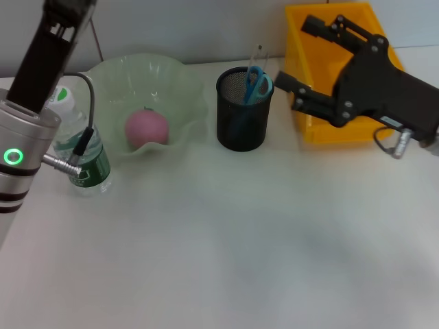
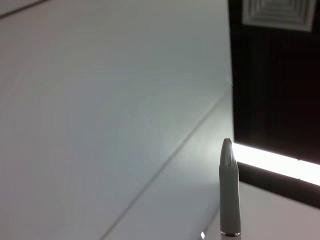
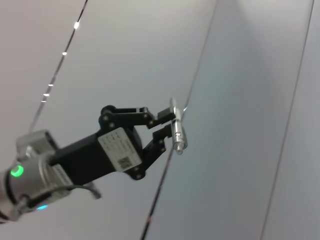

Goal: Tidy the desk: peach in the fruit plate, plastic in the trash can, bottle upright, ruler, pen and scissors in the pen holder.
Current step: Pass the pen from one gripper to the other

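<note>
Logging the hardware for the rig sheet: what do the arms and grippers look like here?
Left arm: silver cylindrical links with dark bands, a green ring light, and a thin black cable on a metal plug. Left gripper: black linkage fingers on a black body with a white label. Right gripper: the same black angular body and linkage fingers, with a silver connector and cable at the wrist.

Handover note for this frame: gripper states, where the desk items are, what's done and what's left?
Left gripper: raised high at the robot's left, jaws shut on the pen.
Right gripper: open, empty, hanging over the yellow bin.
Done: peach in the fruit plate; bottle upright beside the plate; scissors in the pen holder.
Left: drop the pen into the holder. Ruler and plastic not clearly visible.
</note>
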Robot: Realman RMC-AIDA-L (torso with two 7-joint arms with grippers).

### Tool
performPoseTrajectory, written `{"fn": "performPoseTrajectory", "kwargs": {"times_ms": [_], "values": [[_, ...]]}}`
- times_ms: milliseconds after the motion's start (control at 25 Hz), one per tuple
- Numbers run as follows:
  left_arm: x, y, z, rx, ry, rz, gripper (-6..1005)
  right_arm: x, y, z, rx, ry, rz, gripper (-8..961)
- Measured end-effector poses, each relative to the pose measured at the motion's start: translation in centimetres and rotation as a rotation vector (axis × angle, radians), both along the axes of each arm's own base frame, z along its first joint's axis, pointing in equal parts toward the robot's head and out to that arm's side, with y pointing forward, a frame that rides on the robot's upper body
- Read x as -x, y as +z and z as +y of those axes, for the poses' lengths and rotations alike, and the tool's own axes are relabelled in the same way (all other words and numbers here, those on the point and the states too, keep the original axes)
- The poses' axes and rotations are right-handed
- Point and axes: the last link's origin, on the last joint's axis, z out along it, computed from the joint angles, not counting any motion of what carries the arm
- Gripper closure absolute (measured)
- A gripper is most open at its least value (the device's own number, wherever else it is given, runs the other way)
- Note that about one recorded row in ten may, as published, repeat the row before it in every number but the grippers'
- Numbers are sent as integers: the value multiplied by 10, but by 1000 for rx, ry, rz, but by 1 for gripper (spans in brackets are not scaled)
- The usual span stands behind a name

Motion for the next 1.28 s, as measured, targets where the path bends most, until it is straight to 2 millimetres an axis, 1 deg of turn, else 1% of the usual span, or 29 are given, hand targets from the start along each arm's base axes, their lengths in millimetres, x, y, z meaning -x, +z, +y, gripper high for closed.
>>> {"fn": "performPoseTrajectory", "kwargs": {"times_ms": [120, 160, 200, 280, 360, 400, 560, 680, 760, 800, 960, 1280], "values": [[1, -1, 2, 23, 35, -41, 857, 7, -11, 2, -97, 46, -4, 185], [1, -3, 2, 37, 43, -55, 857, 14, -19, 3, -138, 83, -12, 185], [1, -3, 2, 37, 43, -55, 857, 14, -19, 3, -138, 83, -12, 185], [0, -5, 2, 54, 53, -69, 857, 21, -25, 4, -174, 116, -16, 186], [0, -7, 2, 75, 66, -84, 857, 32, -35, 5, -259, 155, -17, 186], [0, -7, 2, 75, 66, -84, 857, 32, -35, 5, -259, 155, -17, 186], [1, -9, 0, 89, 79, -101, 857, 44, -46, 6, -382, 190, -27, 187], [1, -10, 0, 92, 84, -105, 857, 48, -49, 6, -413, 207, -35, 187], [2, -11, 1, 99, 96, -103, 857, 55, -51, 9, -435, 225, -34, 188], [2, -11, 1, 99, 96, -103, 857, 55, -51, 9, -435, 225, -34, 188], [2, -13, 2, 105, 101, -100, 857, 66, -51, 13, -444, 257, -29, 188], [-1, -14, 2, 113, 92, -97, 858, 76, -52, 19, -445, 280, -29, 190]]}}
